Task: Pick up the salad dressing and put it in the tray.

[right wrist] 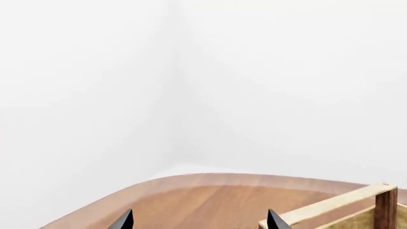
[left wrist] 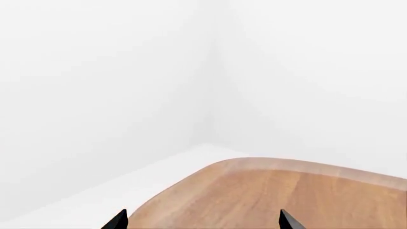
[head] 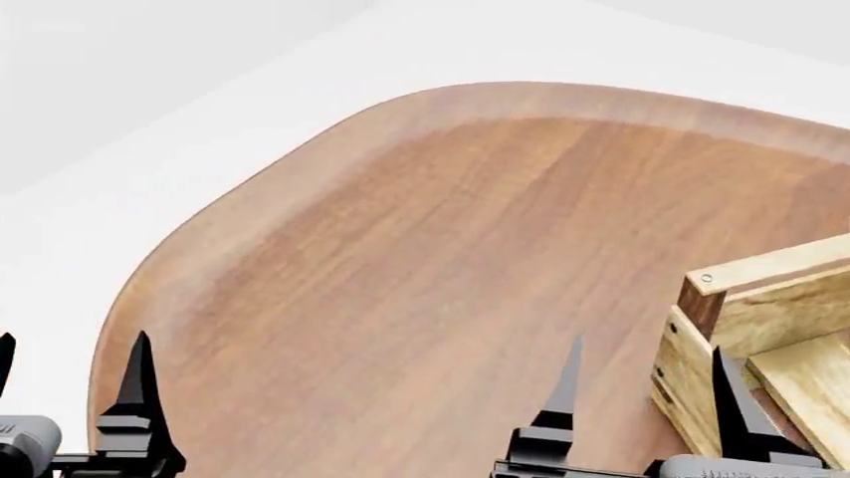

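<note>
Right gripper (head: 647,398) spread, empty, beside tray (head: 743,309) corner; left gripper (head: 67,383) spread near table (head: 398,259) edge.

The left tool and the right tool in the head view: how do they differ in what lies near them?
The left tool stands over the bare table edge; the right tool stands beside the tray corner. The left tool's outer finger is cut off by the picture; both fingers of the right tool show. Both are open, black, pointed and empty.
</note>
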Controlling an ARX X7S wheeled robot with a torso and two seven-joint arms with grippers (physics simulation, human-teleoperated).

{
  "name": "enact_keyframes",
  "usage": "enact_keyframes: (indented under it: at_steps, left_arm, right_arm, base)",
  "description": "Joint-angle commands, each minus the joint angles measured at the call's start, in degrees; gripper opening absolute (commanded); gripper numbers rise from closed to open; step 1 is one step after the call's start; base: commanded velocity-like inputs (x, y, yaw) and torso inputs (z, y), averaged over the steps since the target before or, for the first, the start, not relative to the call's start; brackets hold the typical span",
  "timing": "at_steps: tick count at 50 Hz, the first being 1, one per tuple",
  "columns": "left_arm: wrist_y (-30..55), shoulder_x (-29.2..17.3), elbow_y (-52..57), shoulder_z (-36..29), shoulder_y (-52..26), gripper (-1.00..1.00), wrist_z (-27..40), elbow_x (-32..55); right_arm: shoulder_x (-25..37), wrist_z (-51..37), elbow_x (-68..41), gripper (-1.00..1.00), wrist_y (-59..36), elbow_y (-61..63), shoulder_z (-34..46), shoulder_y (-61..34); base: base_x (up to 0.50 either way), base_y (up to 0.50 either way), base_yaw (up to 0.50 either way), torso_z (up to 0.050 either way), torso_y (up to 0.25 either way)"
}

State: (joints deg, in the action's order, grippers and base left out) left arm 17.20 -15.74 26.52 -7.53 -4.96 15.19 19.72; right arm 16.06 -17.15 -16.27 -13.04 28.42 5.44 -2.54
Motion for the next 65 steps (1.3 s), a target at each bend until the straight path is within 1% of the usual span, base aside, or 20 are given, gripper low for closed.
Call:
enact_keyframes:
  at_steps: [1, 4, 5, 7, 8, 9, 10, 14, 20, 26, 30, 35, 43, 59, 65]
  left_arm:
    - [0.02, -0.24, -0.28, -0.11, -0.14, 1.0, 0.22, 0.42]
    - [0.04, -0.33, -0.3, -0.19, -0.1, 1.0, 0.25, 0.5]
    - [0.03, -0.37, -0.31, -0.26, -0.07, 1.0, 0.25, 0.48]
    - [0.14, -0.41, -0.2, -0.29, -0.06, 1.0, 0.34, 0.59]
    - [0.15, -0.43, -0.16, -0.31, -0.04, 1.0, 0.37, 0.61]
    - [0.06, -0.45, -0.14, -0.32, 0.04, 1.0, 0.35, 0.65]
    - [0.04, -0.47, -0.14, -0.34, 0.04, 1.0, 0.37, 0.66]
    - [0.03, -0.65, 0.04, -0.3, 0.12, 1.0, 0.42, 0.85]
    - [0.08, -0.78, -0.04, -0.28, 0.05, 1.0, 0.45, 1.26]
    - [0.23, -0.98, 0.11, -0.34, -0.06, 1.0, 0.62, 1.42]
    - [0.31, -1.06, 0.14, -0.45, -0.18, 1.0, 0.75, 1.44]
    - [0.28, -1.13, 0.07, -0.53, -0.31, 1.0, 0.88, 1.49]
    - [0.16, -1.3, 0.13, -0.73, -0.17, 1.0, 1.06, 1.51]
    - [-0.27, -1.5, -0.13, -1.15, -0.07, 1.0, 1.36, 1.51]
    - [-0.42, -1.6, -0.2, -1.24, -0.03, 1.0, 1.45, 1.57]
  right_arm:
    - [2.09, -0.71, 2.3, 1.0, -4.64, 0.54, 2.06, -1.13]
    - [4.38, 3.05, -0.69, 1.0, -6.16, 1.23, 2.53, -0.97]
    - [5.91, 4.97, -2.02, 1.0, -8.37, 1.78, 3.4, -1.0]
    - [6.83, 6.07, -5.43, 1.0, -12.57, 2.14, 3.0, -1.14]
    - [6.95, 5.6, -4.81, 1.0, -12.58, 1.97, 3.0, -0.99]
    - [8.41, 7.22, -4.42, 1.0, -12.66, 1.69, 4.1, -0.51]
    - [8.42, 7.22, -4.43, 1.0, -12.63, 1.67, 4.11, -0.51]
    - [11.68, 10.11, -2.54, 1.0, -11.21, 2.25, 6.36, 1.8]
    - [14.28, 13.18, -5.06, 1.0, -11.63, 2.72, 5.68, 3.24]
    - [16.24, 16.31, -6.03, 1.0, -11.58, 1.92, 6.73, 4.2]
    - [16.86, 17.41, -7.96, 1.0, -11.44, 2.51, 5.89, 5.13]
    - [18.58, 19.43, -7.92, 1.0, -10.27, 4.16, 6.74, 6.92]
    - [19.37, 21.15, -7.84, 1.0, -8.94, 4.66, 7.86, 8.19]
    - [19.95, 25.04, -7.55, 1.0, -5.62, 3.92, 10.64, 9.96]
    - [18.84, 25.47, -7.03, 1.0, -5.49, 2.24, 11.91, 8.78]
  base:
    - [0.0, 0.0, 0.0, 0.0, 0.0]
    - [0.0, 0.0, 0.0, 0.0, 0.0]
    - [0.0, 0.0, 0.0, 0.0, 0.0]
    - [0.0, 0.0, 0.0, 0.0, 0.0]
    - [0.0, 0.0, 0.0, 0.0, 0.0]
    - [0.0, 0.0, 0.0, 0.0, 0.0]
    - [0.0, 0.0, 0.0, 0.0, 0.0]
    - [0.0, 0.0, 0.0, 0.0, 0.0]
    - [0.0, 0.0, 0.0, 0.0, 0.0]
    - [0.0, 0.0, 0.0, 0.0, 0.0]
    - [0.0, 0.0, 0.0, 0.0, 0.0]
    - [0.0, 0.0, 0.0, 0.0, 0.0]
    - [0.0, 0.0, 0.0, 0.0, 0.0]
    - [0.0, 0.0, 0.0, 0.0, 0.0]
    - [0.0, 0.0, 0.0, 0.0, 0.0]
